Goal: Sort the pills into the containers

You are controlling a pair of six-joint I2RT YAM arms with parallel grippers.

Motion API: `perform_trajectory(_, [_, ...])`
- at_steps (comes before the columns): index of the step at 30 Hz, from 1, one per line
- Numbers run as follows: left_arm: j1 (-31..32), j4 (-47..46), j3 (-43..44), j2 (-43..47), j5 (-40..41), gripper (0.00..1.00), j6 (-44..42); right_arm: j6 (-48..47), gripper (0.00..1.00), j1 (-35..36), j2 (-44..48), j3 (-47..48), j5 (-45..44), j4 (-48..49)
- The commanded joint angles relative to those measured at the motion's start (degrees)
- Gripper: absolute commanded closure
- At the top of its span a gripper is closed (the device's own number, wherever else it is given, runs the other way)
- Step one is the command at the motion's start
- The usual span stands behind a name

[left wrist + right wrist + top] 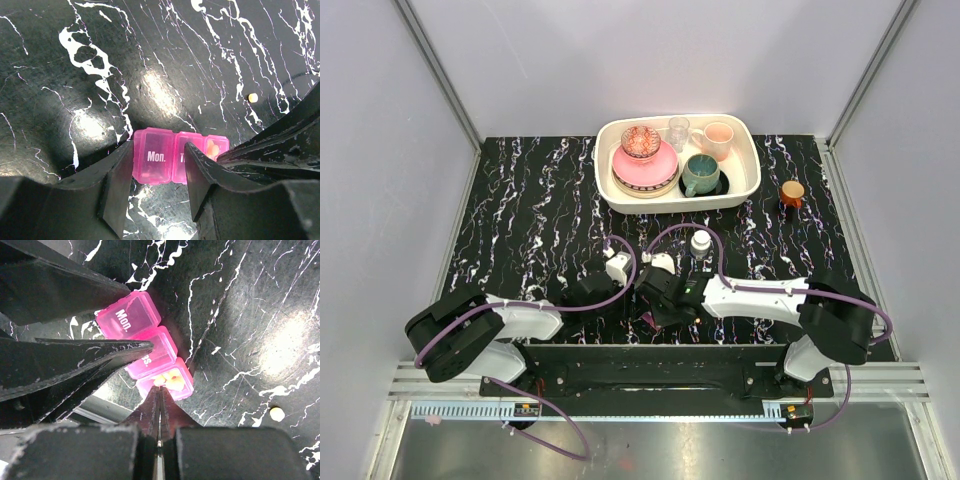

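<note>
**Pill box gripped near the front of the desk, one pellet lying loose**

The magenta pill box lies on the black marbled desk, close to its near edge and between the two arms. The left end effector is clenched on it. One finger presses the box's outer end beside the lid marked "Mon.", and the other sits across the neighbouring lid. Both of those lids are down.

The third compartment stands open and holds a few yellowish pills. The right end effector is clenched tight with nothing between its fingers. Its joined tips are at the near rim of that open compartment; whether they touch it cannot be told.

One loose pill lies on the bare desk, apart from the box, on the side of the open compartment.

Farther back, a white bottle stands upright just beyond the wrists. A cream tray of crockery sits toward the far edge. A small brown jar with an orange lid stands to the tray's right.
</note>
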State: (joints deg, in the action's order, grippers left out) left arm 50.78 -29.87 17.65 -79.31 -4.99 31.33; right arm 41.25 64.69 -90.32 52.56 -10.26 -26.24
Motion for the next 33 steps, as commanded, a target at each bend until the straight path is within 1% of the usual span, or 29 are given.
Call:
perform_trajectory(1, [0.7, 6.3, -0.5, -2.3, -0.9, 0.53, -2.2, 0.8, 1.0, 1.2, -5.0, -3.1, -1.3, -8.2])
perform_trajectory(25, [0.8, 6.0, 0.0, -3.2, -1.2, 0.53, -2.2, 3.4, 1.0, 2.3, -10.1, -3.7, -2.0, -8.2])
perform_trajectory(33, [0.8, 5.9, 0.0, -3.5, -1.3, 0.53, -2.2, 4.5, 1.0, 2.4, -9.8, -3.9, -2.7, -9.3])
